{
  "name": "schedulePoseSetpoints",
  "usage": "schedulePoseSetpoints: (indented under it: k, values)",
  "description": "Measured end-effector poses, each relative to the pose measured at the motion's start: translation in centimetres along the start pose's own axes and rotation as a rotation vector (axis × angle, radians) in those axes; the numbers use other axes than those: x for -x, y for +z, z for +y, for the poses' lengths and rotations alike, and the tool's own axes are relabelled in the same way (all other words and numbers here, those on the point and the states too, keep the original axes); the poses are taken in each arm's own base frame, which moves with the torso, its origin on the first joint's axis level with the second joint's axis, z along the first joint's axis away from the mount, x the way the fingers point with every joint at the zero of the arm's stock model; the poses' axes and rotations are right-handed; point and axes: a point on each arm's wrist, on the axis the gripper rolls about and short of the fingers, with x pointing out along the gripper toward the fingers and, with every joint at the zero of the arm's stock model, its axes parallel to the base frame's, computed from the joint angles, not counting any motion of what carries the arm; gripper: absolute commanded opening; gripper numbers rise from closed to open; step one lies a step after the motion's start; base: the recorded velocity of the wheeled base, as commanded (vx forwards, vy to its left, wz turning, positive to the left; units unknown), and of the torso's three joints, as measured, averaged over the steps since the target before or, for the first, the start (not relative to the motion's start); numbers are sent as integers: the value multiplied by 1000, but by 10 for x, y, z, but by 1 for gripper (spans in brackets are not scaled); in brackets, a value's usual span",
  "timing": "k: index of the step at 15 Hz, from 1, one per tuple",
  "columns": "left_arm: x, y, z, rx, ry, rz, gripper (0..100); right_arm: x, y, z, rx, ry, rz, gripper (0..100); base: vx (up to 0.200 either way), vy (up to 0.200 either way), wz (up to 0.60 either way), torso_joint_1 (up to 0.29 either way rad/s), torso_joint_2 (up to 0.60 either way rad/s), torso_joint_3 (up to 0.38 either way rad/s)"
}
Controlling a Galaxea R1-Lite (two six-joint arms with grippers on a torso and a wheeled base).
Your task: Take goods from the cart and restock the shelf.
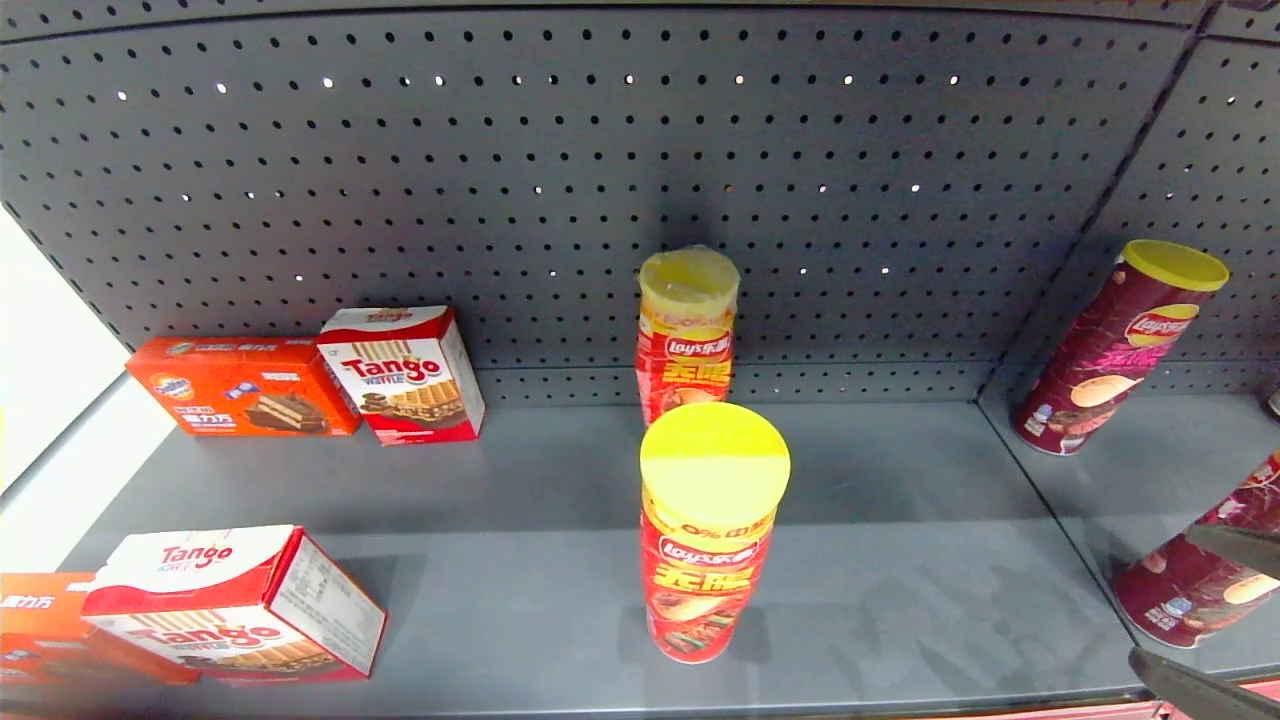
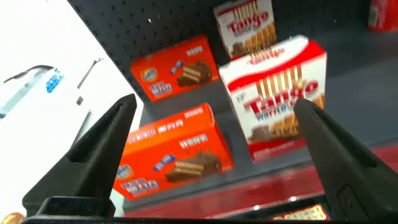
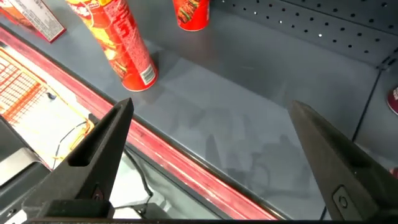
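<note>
Shelf (image 1: 900, 600) of grey metal, with a perforated back panel (image 1: 500, 150), carries the goods. A red cylindrical crisp can with a yellow plastic lid (image 1: 712, 540) stands upright near the front edge at the middle. A second red crisp can (image 1: 686, 335) stands upright straight behind it, against the back panel.

At the back left, an orange cardboard cake box (image 1: 240, 385) and a red-and-white cardboard wafer box (image 1: 405, 375) stand side by side. Near the front left corner a second wafer box (image 1: 235, 605) stands just beside a second orange box (image 1: 40, 620), which the view's edge cuts off.

Past the divider (image 1: 1050, 500), in the right-hand bay, a dark maroon crisp can (image 1: 1115, 350) with a yellow lid stands at the back. Another maroon can (image 1: 1200, 580) stands near the front.

The left gripper (image 2: 214, 102) hangs before the front left corner, its fingers spread wide and empty, with the boxes beyond them. The right gripper (image 3: 211, 106) hangs over the red strip (image 3: 186, 155) along the shelf's front edge, close to the divider. Its fingers are likewise parted with nothing between them.
</note>
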Motion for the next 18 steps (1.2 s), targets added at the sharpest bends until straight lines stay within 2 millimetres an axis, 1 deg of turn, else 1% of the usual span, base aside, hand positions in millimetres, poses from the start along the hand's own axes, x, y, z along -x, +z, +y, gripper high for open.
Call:
schedulePoseSetpoints:
  k: [4, 6, 8, 10, 14, 16, 17, 18]
  values:
    - [4, -33, -13, 32, -19, 43, 100, 7, -6, -1, 1, -4, -8, 100, 0, 0, 0, 0, 0, 0]
    - [7, -48, -19, 47, -51, 108, 100, 11, -15, -3, -5, -31, -1, 100, 0, 0, 0, 0, 0, 0]
    - [9, -51, -20, 79, -48, 109, 100, 18, -24, -5, -12, -69, -8, 100, 0, 0, 0, 0, 0, 0]
    - [9, -52, -20, 86, -41, 108, 100, 32, -39, -8, -20, -119, -25, 100, 0, 0, 0, 0, 0, 0]
    - [9, -52, -20, 85, -43, 117, 100, 63, -79, -9, -28, -251, -43, 100, 0, 0, 0, 0, 0, 0]
    - [8, -52, -21, 83, -45, 125, 100, 80, -100, -5, -37, -369, -51, 100, 0, 0, 0, 0, 0, 0]
    - [8, -52, -21, 83, -46, 127, 100, 86, -108, -2, -45, -455, -57, 100, 0, 0, 0, 0, 0, 0]
    - [7, -52, -21, 87, -47, 131, 100, 91, -114, 0, -55, -586, -69, 100, 0, 0, 0, 0, 0, 0]
